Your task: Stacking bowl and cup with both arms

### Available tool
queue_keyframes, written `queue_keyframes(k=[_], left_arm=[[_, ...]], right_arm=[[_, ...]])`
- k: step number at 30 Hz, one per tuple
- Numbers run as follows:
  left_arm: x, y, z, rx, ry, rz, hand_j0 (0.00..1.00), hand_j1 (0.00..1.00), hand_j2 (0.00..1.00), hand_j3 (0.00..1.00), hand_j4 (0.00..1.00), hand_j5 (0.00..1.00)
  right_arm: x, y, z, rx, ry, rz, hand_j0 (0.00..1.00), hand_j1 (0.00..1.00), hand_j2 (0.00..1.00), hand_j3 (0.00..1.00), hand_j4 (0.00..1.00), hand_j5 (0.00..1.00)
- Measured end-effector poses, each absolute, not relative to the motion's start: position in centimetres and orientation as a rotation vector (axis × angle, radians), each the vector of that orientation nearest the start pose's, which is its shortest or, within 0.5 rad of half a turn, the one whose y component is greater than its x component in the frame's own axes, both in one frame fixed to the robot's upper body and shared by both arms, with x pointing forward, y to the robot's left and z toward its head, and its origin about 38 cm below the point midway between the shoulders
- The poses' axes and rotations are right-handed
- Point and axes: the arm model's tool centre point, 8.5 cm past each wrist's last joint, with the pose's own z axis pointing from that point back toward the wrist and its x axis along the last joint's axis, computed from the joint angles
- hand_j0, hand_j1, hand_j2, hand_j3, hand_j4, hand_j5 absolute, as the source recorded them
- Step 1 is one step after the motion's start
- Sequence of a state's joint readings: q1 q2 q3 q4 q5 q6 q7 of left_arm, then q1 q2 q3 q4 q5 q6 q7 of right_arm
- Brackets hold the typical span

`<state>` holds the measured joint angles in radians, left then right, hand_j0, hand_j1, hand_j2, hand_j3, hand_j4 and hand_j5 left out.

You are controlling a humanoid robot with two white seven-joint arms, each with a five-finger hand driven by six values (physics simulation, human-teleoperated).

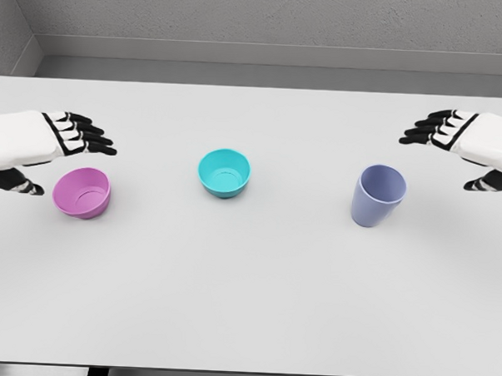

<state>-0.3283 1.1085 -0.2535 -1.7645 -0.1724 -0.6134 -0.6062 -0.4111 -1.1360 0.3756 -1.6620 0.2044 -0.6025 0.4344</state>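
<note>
Nothing is judged to be stacked yet: three vessels are seen standing apart on the white tabletop (pixel 246 304), each on its own base, and neither hand is touching any of them. The whole of the stacking is therefore taken to be left to do.

A pink bowl (pixel 82 192) is found at about nine o'clock from the tabletop's middle, a teal bowl (pixel 224 172) near the centre, slightly toward twelve o'clock, and a lavender cup (pixel 378 195) at about three o'clock. The three are set well apart in a rough row.

All are upright with their mouths turned upward. The bowls are squat, wider than tall, so no long axis is marked beyond the vertical one of symmetry. The cup is taller than wide; its long axis is held close to vertical, the rim appearing tipped a little toward one o'clock, which may be only the camera's angle.

The left hand (pixel 57 142) is held just beside the pink bowl, at its ten o'clock, fingers extended and holding nothing. The right hand (pixel 469 148) is held near the cup, at its two o'clock, fingers likewise spread and empty.
</note>
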Motion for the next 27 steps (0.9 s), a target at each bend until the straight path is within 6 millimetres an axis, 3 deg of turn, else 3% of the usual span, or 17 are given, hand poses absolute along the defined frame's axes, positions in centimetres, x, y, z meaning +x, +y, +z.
queue_keyframes(k=[8, 16, 21, 24, 27], left_arm=[[36.5, 35.3, 28.5, 0.416, -1.413, -2.137, 1.0, 1.0, 1.0, 1.0, 1.0, 1.0], [36.6, 35.5, 24.5, 0.329, -1.291, -2.169, 1.0, 1.0, 1.0, 1.0, 1.0, 1.0], [36.9, 36.2, 23.3, 0.319, -1.246, -2.157, 1.0, 1.0, 1.0, 1.0, 1.0, 1.0], [37.3, 36.3, 23.3, 0.328, -1.25, -2.146, 1.0, 1.0, 1.0, 1.0, 1.0, 1.0], [37.8, 36.4, 22.9, 0.331, -1.25, -2.129, 1.0, 1.0, 1.0, 1.0, 1.0, 1.0]], right_arm=[[37.8, -37.2, 28.1, -0.395, -1.554, 1.883, 1.0, 1.0, 1.0, 1.0, 1.0, 1.0], [37.9, -36.7, 27.6, -0.371, -1.574, 1.865, 1.0, 1.0, 1.0, 1.0, 1.0, 1.0], [38.2, -36.5, 27.5, -0.364, -1.588, 1.849, 1.0, 1.0, 1.0, 1.0, 1.0, 1.0], [39.1, -36.2, 28.9, -0.395, -1.596, 1.851, 1.0, 1.0, 1.0, 1.0, 1.0, 1.0], [39.8, -36.1, 28.8, -0.382, -1.544, 1.878, 1.0, 1.0, 1.0, 1.0, 1.0, 1.0]])
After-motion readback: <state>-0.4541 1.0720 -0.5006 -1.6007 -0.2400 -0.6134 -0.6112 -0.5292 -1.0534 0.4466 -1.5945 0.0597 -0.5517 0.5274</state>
